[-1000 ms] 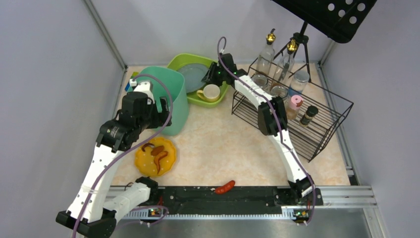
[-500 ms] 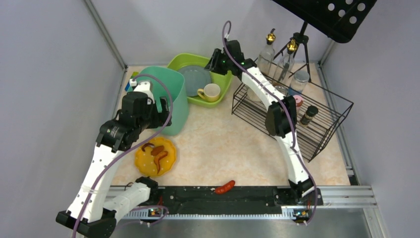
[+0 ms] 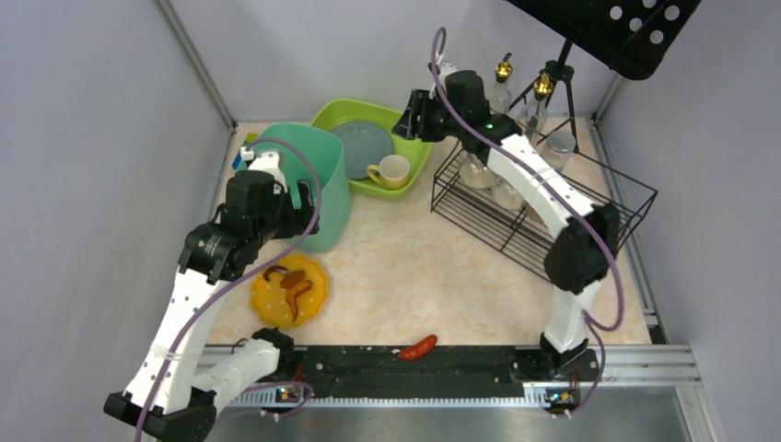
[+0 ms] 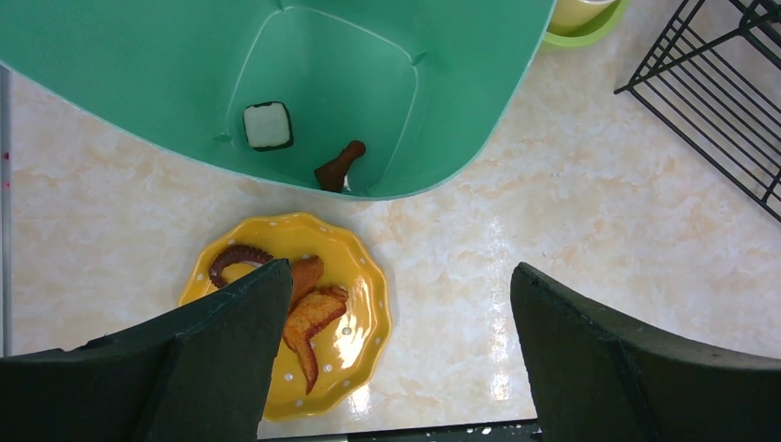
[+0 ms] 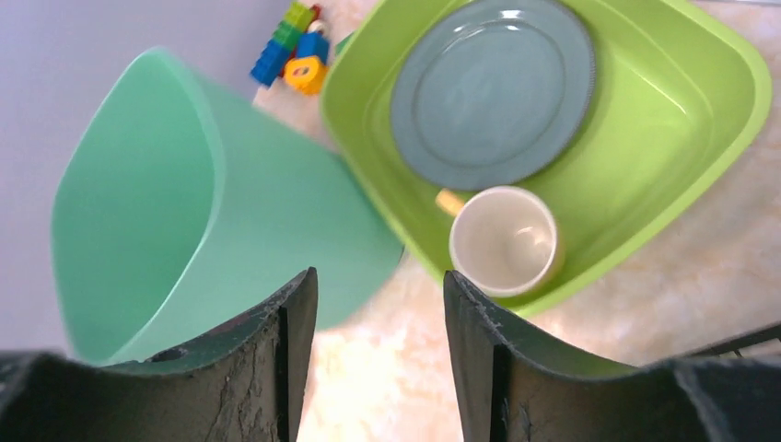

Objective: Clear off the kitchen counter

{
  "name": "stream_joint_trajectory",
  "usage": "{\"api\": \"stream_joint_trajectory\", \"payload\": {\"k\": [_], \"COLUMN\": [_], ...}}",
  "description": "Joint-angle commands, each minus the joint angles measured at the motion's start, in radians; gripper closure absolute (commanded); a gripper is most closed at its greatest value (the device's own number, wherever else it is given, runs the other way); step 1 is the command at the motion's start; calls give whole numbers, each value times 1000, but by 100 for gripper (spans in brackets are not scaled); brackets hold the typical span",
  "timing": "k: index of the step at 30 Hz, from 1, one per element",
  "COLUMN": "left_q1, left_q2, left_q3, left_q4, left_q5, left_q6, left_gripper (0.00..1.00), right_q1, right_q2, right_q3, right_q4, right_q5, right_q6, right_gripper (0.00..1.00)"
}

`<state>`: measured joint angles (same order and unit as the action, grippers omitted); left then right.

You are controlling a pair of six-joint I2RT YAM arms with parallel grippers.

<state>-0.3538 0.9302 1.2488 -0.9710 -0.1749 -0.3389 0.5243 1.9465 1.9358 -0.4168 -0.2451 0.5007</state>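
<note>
The beige kitchen counter [image 3: 414,267] carries a yellow plate [image 3: 291,291] with an octopus arm and fried pieces; the plate also shows in the left wrist view [image 4: 355,304]. A red sausage [image 3: 418,347] lies on the black rail at the near edge. My left gripper [image 3: 293,210] is open and empty, held high over the near rim of the teal bin [image 4: 442,110], with the plate below its left finger [image 4: 184,368]. My right gripper [image 3: 412,115] is open and empty, raised over the right rim of the green basin [image 5: 700,120].
The basin holds a grey plate [image 5: 493,87] and a cream cup [image 5: 505,241]. The teal bin [image 3: 322,184] holds a white cube [image 4: 268,125] and a brown piece [image 4: 339,166]. A black wire rack [image 3: 553,221] with bottles and jars stands at the right. Toy blocks [image 5: 295,41] lie behind the bin.
My right arm has risen and drawn back from inside the basin, its elbow swinging to the right over the rack. The left arm has not moved.
</note>
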Motion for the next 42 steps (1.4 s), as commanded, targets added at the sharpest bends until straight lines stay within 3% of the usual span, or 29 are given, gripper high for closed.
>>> {"api": "stream_joint_trajectory", "payload": {"k": [1, 11, 17, 22, 29, 35, 42], "left_q1": [0, 0, 0, 0, 0, 1, -1], "left_q2": [-43, -115, -145, -170, -202, -250, -288], "left_q3": [0, -3, -32, -70, -108, -135, -153], "left_q4": [47, 31, 42, 72, 76, 69, 78], "left_q5": [35, 161, 218, 252, 220, 185, 191], "left_q6": [4, -2, -4, -11, -23, -118, -128], "left_gripper": [7, 7, 7, 7, 7, 7, 7], "right_q1": [67, 186, 285, 436, 640, 740, 832], "right_q2": [-283, -659, -791, -818, -764, -753, -662], "right_q3": [-183, -586, -827, -944, -990, -1043, -1092], "right_q4": [71, -73, -117, -138, -214, -207, -114], "right_q5": [-18, -225, -235, -169, -105, -38, 45], "right_q6": [-168, -598, -855, -1057, -1124, -1136, -1130], "right_gripper": [47, 35, 32, 27, 27, 25, 25]}}
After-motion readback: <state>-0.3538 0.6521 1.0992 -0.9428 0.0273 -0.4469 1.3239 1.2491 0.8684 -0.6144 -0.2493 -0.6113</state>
